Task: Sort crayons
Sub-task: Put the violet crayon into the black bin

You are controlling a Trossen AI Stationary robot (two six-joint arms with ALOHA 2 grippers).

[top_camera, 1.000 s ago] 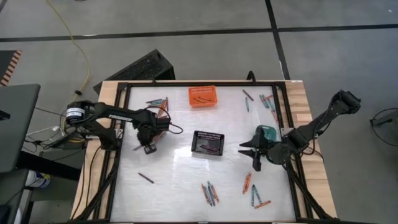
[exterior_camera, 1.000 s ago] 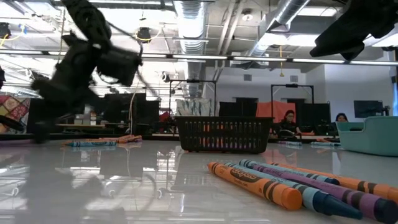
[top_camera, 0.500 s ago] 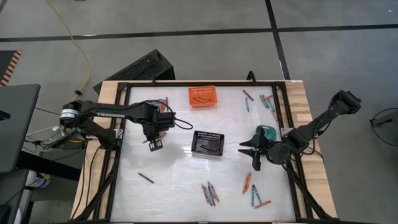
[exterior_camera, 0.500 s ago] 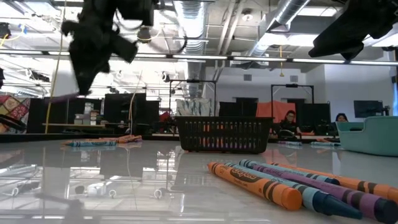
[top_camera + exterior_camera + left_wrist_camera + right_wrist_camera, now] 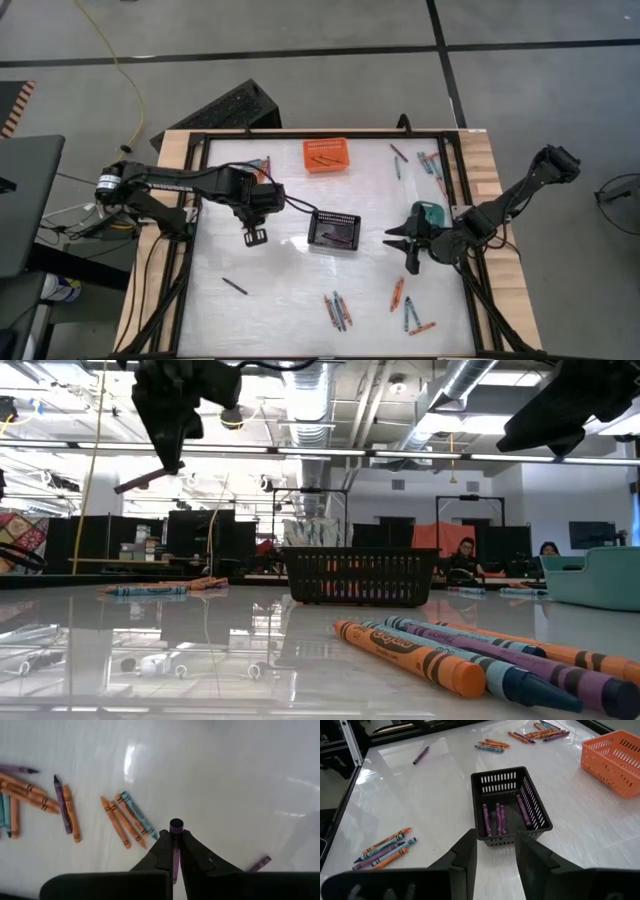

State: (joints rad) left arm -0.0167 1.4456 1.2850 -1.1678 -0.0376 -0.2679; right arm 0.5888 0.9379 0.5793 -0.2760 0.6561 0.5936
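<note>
My left gripper (image 5: 255,236) hangs above the table, left of the black basket (image 5: 334,230), shut on a purple crayon (image 5: 175,835). In the low view it (image 5: 168,430) is high up, with the crayon (image 5: 140,478) sticking out below it. The black basket (image 5: 510,805) holds several purple crayons, and the orange basket (image 5: 326,155) holds orange ones. Loose crayons lie in groups at the far left (image 5: 258,165), far right (image 5: 430,165) and near edge (image 5: 336,311). My right gripper (image 5: 402,243) waits open beside the teal basket (image 5: 430,213). My left gripper pinches the purple crayon between its two fingers (image 5: 162,845). The crayon lies across the fingers, and its flat end (image 5: 175,825) sticks out past their tips. The fingers point steeply down from above. The crayon is lifted clear of the table and slants below the gripper.
A lone purple crayon (image 5: 234,286) lies near the table's left front. More crayons lie right of the near group (image 5: 410,312). A black frame (image 5: 190,240) borders the white table top. People sit at desks far behind the table (image 5: 465,552).
My left gripper has risen well above the table with the purple crayon and shifted toward the black basket. It has tipped to point more steeply down. The crayon has come up clear of the table. My right gripper has kept still.
</note>
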